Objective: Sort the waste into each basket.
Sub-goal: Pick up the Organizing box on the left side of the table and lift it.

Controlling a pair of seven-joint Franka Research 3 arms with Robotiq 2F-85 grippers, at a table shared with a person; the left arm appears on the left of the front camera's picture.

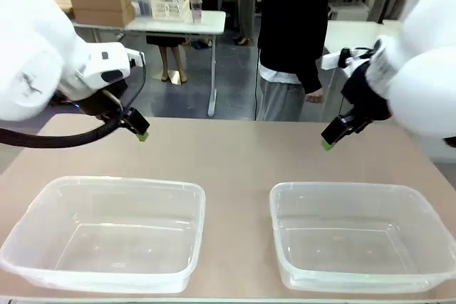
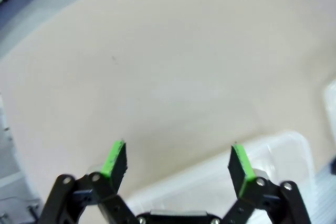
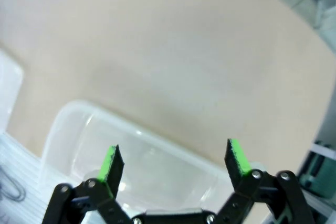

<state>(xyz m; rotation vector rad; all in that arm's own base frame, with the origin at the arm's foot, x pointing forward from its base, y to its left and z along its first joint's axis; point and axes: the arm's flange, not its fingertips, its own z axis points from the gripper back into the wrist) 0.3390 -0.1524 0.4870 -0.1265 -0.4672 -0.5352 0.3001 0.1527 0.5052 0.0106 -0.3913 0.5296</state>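
Worktop: a plain beige surface with two clear tubs standing along its near edge and a person standing beyond its far edge.
Left tub: it sat by the near left corner, upright, and held nothing.
Right tub: it sat by the near right corner, apart from the left tub with a strip of bare worktop between them, and it too held nothing.
Waste: no can or bottle lay in either tub, and the worktop behind the tubs was bare.
Left jaws: they stood wide with nothing between the green pads, hanging over the worktop behind the left tub, toward the left edge.
Right jaws: they stood wide as well, the pads holding nothing, above the worktop just behind the right tub, toward the right edge.
Done: nothing, by the look of it; the tubs were set out and both arms were poised.
Left: seemingly the whole sort, cans to one tub and bottles to the other.
Next need: probably something to sort had to reach the worktop or the jaws first, perhaps from the person.
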